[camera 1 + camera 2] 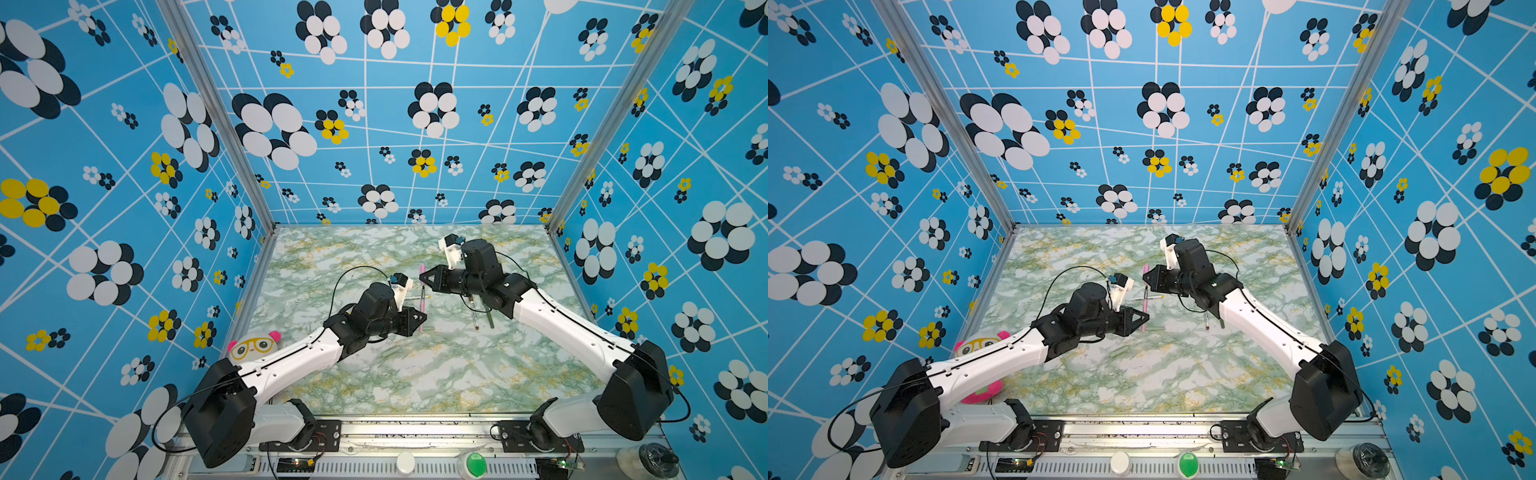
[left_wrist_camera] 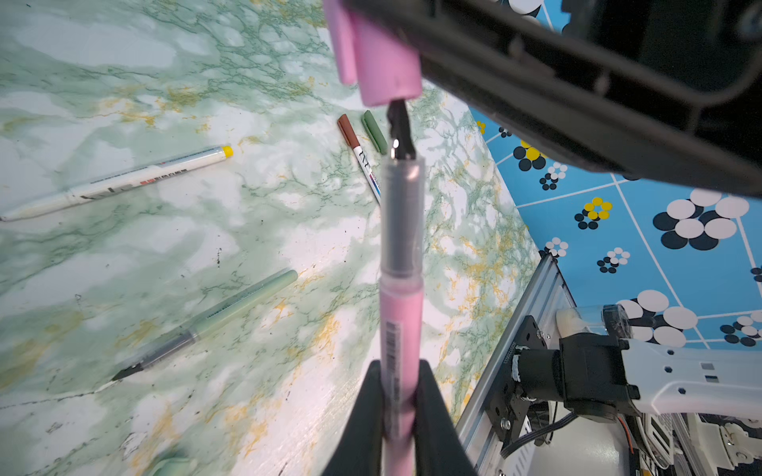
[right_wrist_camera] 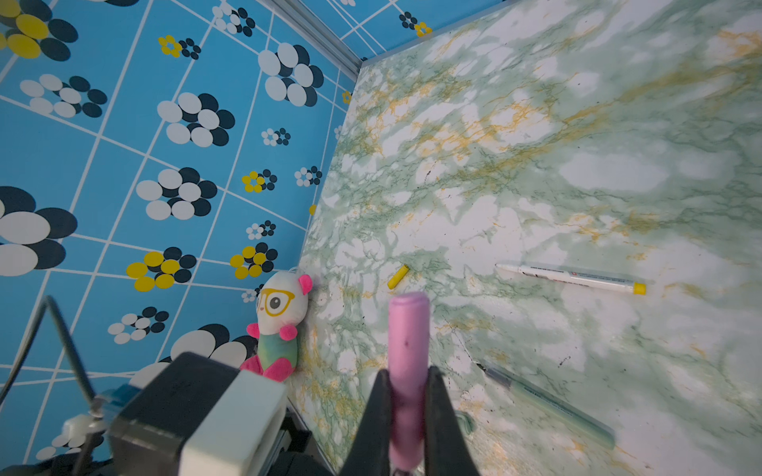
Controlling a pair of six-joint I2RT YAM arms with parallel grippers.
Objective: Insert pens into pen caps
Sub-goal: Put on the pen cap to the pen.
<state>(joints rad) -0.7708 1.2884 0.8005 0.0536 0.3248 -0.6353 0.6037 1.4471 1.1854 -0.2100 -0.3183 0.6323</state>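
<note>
Mating step in hand, judging by the pose: pink pen (image 2: 400, 329) pinched at the barrel between the left fingers (image 2: 363, 416), closed narrow on it, and pink cap (image 2: 381, 57) pinched the same way between the right fingers (image 3: 373, 416), both raised off the desk (image 1: 415, 374). Black nib aimed at the cap's open mouth, touching or just entering it; cannot tell which from the left wrist view. Seemingly a little off line, cap tilted against the pen's axis. Next, probably: square the cap to the barrel, then press the two together along that axis until seated over the clear grip section, holding both firm against slipping. Flat on the desk below and beside the pink pen: yellow-ended pen (image 2: 123, 181) and pale grey-green pen (image 2: 214, 321). On the right arm's side of the pink pen, partly under that arm: brown-ended pen (image 2: 358, 152) and dark green pen (image 2: 374, 132). Farther from the pink pen, towards the plush toy (image 3: 280, 325): yellow cap (image 3: 398, 276). Open air all round the pink pen, walls and desk edges well apart from it; only the two wrists near, so a short straight push preferred.
</note>
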